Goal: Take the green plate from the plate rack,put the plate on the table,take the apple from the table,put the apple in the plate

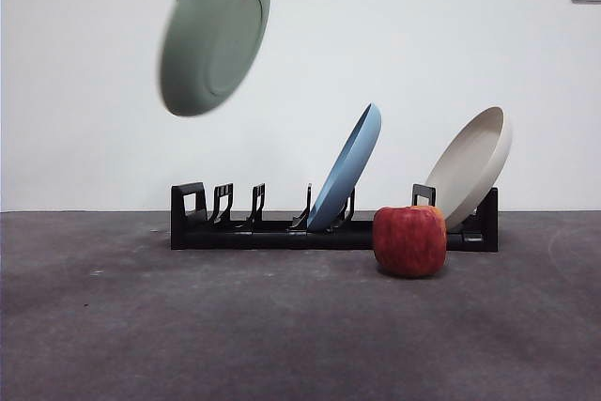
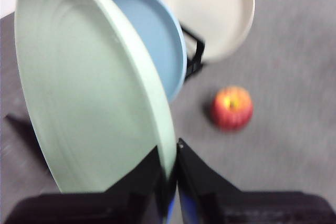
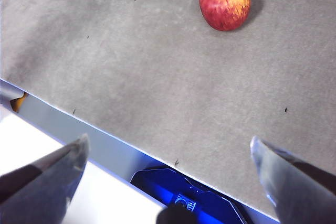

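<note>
Our left gripper (image 2: 169, 174) clamped on the green plate (image 2: 89, 87) rim — right gripper (image 3: 168, 156) wide open, empty, seen only by wrist — apple (image 3: 224, 2) beyond.

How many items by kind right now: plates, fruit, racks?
Plates: 3, the green plate held in the air by the left gripper, the blue plate and the beige plate in the plate rack
Fruit: 1, the apple on the table
Racks: 1
Total: 5
</note>
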Tool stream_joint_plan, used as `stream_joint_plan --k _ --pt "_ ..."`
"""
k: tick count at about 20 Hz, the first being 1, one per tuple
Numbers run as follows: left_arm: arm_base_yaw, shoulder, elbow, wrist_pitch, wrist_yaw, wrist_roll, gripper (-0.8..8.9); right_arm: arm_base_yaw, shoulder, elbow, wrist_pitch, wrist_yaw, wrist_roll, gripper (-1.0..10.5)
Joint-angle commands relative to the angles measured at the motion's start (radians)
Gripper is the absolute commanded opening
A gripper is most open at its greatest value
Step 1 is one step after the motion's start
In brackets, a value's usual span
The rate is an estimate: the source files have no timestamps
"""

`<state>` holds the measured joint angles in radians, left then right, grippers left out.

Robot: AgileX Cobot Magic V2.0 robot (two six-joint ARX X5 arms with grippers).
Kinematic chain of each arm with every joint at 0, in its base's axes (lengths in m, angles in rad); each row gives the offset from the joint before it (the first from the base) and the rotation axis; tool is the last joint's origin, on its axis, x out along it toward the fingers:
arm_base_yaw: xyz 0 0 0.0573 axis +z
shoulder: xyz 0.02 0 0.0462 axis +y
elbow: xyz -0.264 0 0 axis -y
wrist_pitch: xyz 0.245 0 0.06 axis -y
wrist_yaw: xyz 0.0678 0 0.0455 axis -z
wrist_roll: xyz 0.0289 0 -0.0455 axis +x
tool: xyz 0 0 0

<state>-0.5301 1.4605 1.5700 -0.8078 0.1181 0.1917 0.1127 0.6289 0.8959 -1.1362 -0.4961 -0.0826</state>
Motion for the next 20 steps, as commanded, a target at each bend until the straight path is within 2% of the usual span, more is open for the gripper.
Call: stream_joint_plan --k 1,3,8,11,15,17,20 --pt "-0.097 -0.011 0.003 -0.108 -0.155 0.075 -0.07 0.003 0.0 0.003 0.003 0.0 0.003 7.5" --pt "-0.182 -0.011 -0.013 -0.175 -0.26 0.076 -0.06 0.003 0.0 0.003 0.003 -0.001 0.003 7.5" --pt "-0.391 -0.001 -0.219 -0.105 -0.473 0.068 -0.06 0.003 0.0 0.003 0.004 -0.002 0.003 7.5" --pt "-0.476 0.009 -0.383 0.036 -0.506 0.071 -0.06 0.003 0.0 0.003 0.004 -0.001 0.003 7.5" --pt "-0.57 0.029 -0.577 0.211 -0.613 0.089 -0.06 0.003 0.0 0.003 0.005 -0.002 0.003 7.5" --pt "-0.604 0.045 -0.639 0.304 -0.64 0.128 -0.06 0.003 0.0 0.003 0.006 -0.001 0.003 7.5" --pt "-0.634 0.119 -0.661 0.328 -0.674 0.158 -0.06 0.003 0.002 0.003 0.006 -0.001 0.003 7.5"
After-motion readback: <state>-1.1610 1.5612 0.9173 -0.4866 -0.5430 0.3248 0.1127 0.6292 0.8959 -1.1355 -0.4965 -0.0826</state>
